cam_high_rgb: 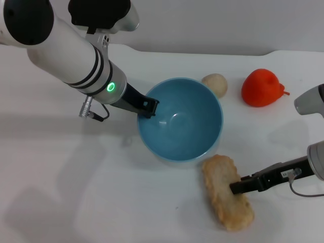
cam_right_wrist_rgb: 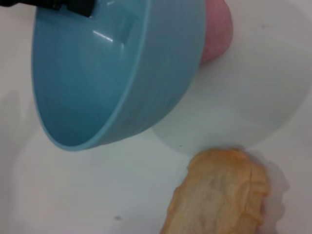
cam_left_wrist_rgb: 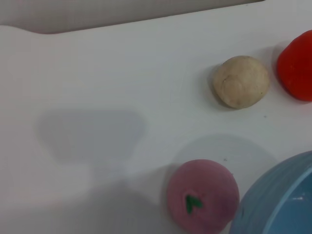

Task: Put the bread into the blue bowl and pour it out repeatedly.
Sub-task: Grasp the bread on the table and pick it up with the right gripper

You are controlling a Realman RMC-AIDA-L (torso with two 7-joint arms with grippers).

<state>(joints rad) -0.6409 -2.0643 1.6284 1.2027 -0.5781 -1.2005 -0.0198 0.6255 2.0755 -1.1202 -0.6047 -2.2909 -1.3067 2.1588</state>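
A: Head view first. What sits around the left gripper?

B: It is clamped on the far-left rim of the bowl, one finger inside. The bowl is tilted toward the camera and has nothing in it. Beyond it lie a beige ball and a red fruit, well apart from the gripper, on the white table.

A: And the bread?

B: On the table just past the bowl's lower rim. The right gripper has its dark tip touching the loaf's side; whether its fingers are apart or together, I cannot tell.

A: Left wrist view?

B: A matte pink fruit with a green mark lies just beside the bowl's finely ridged wall. The rough ball is farther out, with the red fruit next to it.

A: Right wrist view?

B: The glossy blue bowl leans over, the left gripper's dark tip on its far rim, and the pink fruit peeks out behind it. The bread is close below, golden, crumbly, ridged along one edge.
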